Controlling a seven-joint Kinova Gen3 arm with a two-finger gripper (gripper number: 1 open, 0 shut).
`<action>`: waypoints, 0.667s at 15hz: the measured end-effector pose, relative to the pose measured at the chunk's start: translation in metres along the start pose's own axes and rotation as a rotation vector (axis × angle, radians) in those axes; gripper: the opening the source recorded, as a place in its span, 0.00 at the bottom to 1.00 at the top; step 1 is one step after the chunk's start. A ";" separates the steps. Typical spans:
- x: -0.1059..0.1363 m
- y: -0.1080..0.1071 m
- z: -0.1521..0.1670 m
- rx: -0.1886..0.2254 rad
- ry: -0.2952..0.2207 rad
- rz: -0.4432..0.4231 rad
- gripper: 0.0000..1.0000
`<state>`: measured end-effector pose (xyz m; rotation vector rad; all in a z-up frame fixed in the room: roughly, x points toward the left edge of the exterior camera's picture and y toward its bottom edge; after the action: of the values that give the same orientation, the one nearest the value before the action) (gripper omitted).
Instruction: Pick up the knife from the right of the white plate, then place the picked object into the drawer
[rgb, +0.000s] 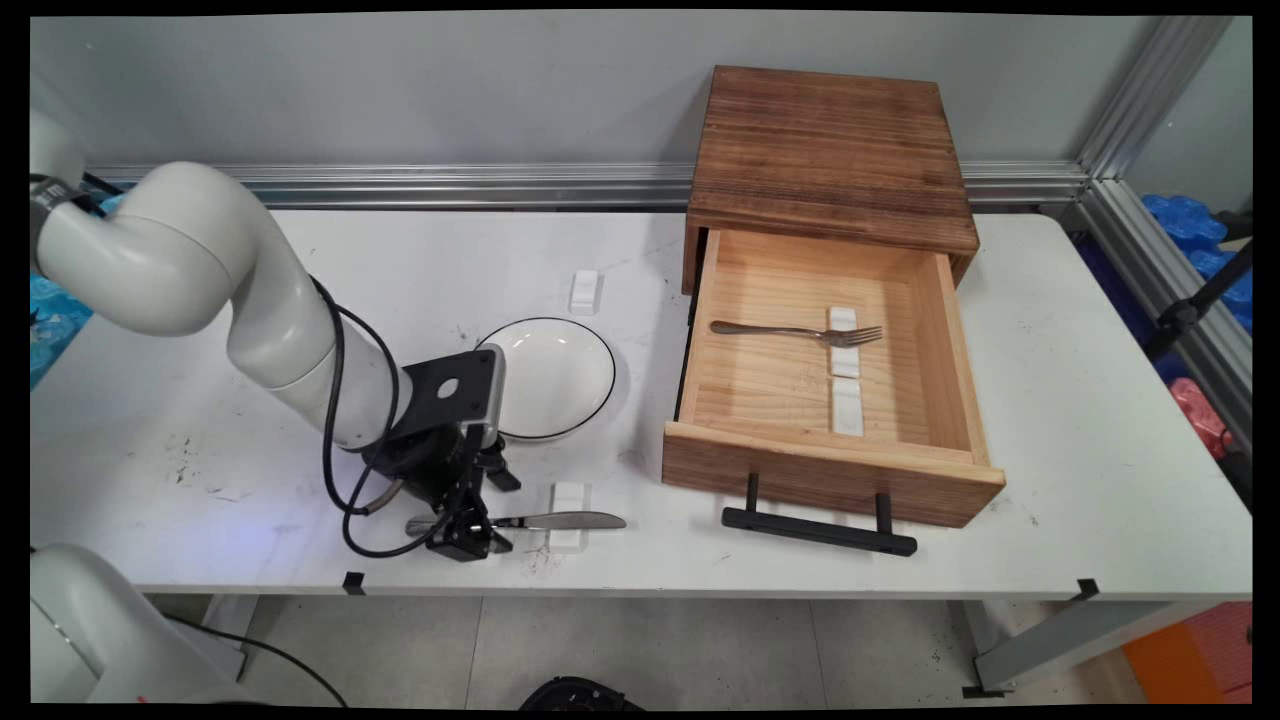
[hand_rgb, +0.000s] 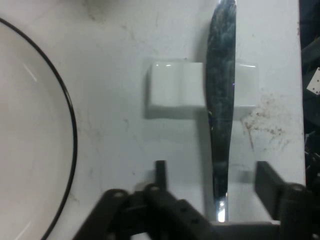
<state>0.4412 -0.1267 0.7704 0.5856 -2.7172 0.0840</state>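
Black gripper (hand_rgb: 212, 182) spread astride knife (hand_rgb: 221, 100)

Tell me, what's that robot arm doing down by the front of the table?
The arm's black gripper is down at the table's near edge, its open fingers on either side of the handle of a table knife. The knife lies across a small white rest, next to a black-rimmed white plate. To the right, a wooden drawer stands pulled open with a fork inside on another white rest.
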 end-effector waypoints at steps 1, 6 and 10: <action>0.000 0.000 0.000 -0.001 0.001 0.001 0.00; 0.000 0.005 -0.002 -0.011 0.003 0.001 0.00; 0.000 0.007 -0.004 -0.016 0.006 0.003 0.00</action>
<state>0.4394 -0.1196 0.7739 0.5756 -2.7107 0.0639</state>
